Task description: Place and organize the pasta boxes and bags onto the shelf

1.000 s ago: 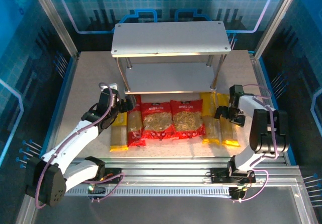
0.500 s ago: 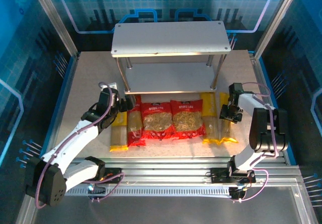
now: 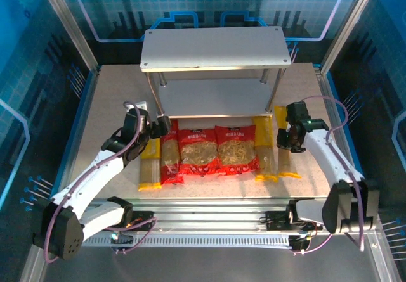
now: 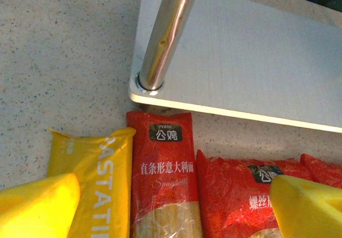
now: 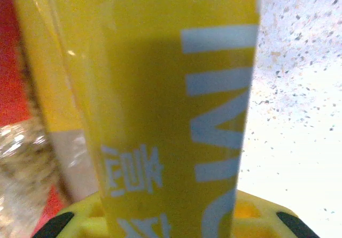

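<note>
Gripping a yellow spaghetti pack [image 5: 176, 115] in my right jaws, seemingly raised off the worktop [image 3: 114, 104]; left jaws spread wide over the red spaghetti pack [image 4: 163, 179] near the shelf [image 4: 240, 51].

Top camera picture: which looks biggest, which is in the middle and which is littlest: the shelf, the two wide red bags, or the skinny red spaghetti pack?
1. shelf
2. left red bag and right red bag, which look alike
3. red spaghetti pack, the narrowest
</note>
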Controlling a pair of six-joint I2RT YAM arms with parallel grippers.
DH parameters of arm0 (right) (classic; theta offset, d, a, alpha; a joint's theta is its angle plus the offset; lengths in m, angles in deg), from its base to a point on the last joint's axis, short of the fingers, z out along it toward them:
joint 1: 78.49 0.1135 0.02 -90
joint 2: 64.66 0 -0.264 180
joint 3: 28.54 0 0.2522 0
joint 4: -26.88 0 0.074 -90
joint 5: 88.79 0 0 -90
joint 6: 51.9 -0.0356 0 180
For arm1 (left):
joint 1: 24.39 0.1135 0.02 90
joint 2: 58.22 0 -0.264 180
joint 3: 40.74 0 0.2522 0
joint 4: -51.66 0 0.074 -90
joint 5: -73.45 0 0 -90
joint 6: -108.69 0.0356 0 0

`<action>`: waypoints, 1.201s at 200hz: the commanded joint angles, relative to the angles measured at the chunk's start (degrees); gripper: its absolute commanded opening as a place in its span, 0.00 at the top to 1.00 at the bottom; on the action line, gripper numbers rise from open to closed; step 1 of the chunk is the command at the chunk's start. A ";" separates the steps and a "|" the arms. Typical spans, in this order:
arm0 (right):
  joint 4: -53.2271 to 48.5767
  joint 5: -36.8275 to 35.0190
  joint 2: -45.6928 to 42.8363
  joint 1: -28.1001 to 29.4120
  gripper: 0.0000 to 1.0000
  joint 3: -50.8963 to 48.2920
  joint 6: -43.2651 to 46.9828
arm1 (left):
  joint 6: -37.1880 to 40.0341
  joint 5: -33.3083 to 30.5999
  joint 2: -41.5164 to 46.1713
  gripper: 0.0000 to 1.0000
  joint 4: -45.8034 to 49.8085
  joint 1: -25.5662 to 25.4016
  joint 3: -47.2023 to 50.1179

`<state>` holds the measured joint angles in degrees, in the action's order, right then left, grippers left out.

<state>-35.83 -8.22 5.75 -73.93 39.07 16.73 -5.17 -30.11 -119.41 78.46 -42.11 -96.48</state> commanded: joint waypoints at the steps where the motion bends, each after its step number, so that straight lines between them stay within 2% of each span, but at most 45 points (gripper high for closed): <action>1: -6.13 -1.67 -4.99 5.44 0.89 6.35 -0.41 | 1.38 0.77 0.14 0.07 0.27 0.49 -2.61; 26: -8.32 -0.58 -5.91 13.41 0.89 8.99 -2.49 | 2.12 0.64 -0.03 0.08 0.66 0.49 -3.72; 54: -2.42 1.22 -2.09 18.74 0.88 9.66 -4.82 | 1.97 1.16 -0.47 0.07 0.84 0.49 -4.48; 112: 9.56 -3.08 15.88 19.19 0.88 19.44 -3.52 | 2.09 1.92 0.40 0.07 2.53 0.49 -5.24; 153: 11.23 -7.71 29.15 19.17 0.87 31.29 -0.08 | 2.58 1.13 1.77 0.07 4.04 0.49 -5.07; 184: 13.86 -11.57 33.43 18.99 0.87 35.29 0.31 | 2.74 0.41 2.92 0.07 4.99 0.58 -4.76; 240: 21.06 -16.01 36.15 18.69 0.87 34.25 0.25 | 2.54 0.12 2.75 0.07 5.40 0.73 -4.81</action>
<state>-23.17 -19.47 41.69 -55.18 71.09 16.62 -3.66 -29.17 -117.29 82.40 -41.80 -99.69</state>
